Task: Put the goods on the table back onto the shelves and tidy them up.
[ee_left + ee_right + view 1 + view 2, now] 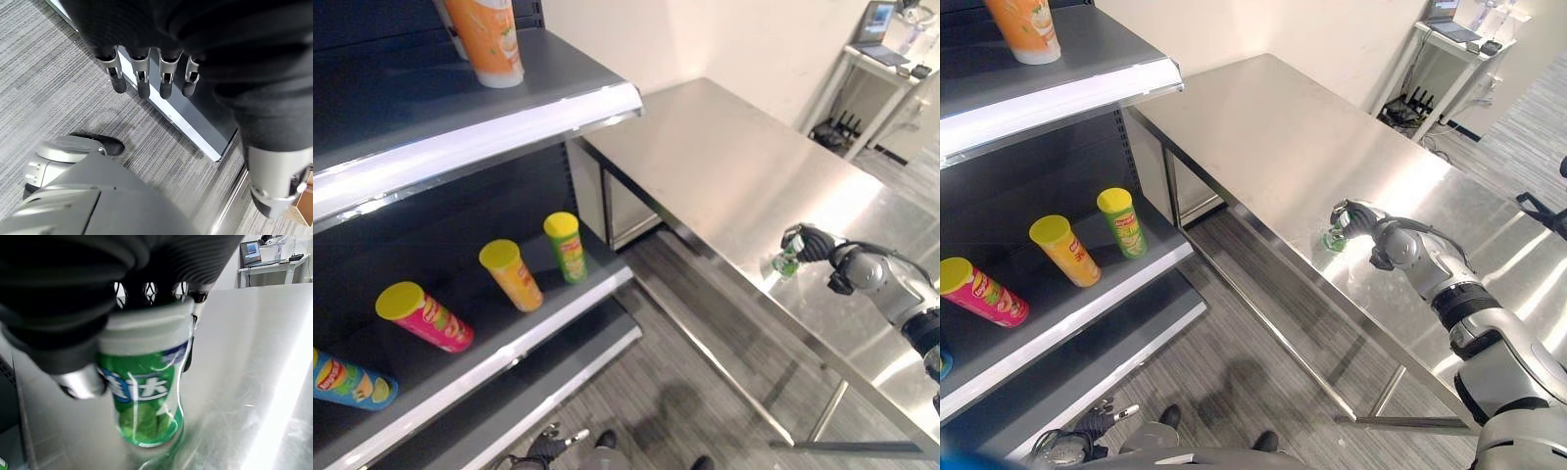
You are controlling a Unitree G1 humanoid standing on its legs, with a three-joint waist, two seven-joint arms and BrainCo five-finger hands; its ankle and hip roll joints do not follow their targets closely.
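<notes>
Your right hand (1359, 221) reaches over the steel table (1273, 127) near its front edge, fingers curled around a small green bottle (146, 387) with a white cap, its base at the tabletop. Your left hand (146, 73) hangs low over the grey floor (58, 88), fingers straight and loose, holding nothing. To your left stands the shelf unit (509, 127). Its middle shelf carries a green can (567, 246), an orange can (513, 274), a pink can (424, 315) and a blue can (347, 380), all standing upright. An orange cup (487, 39) stands on the upper shelf.
</notes>
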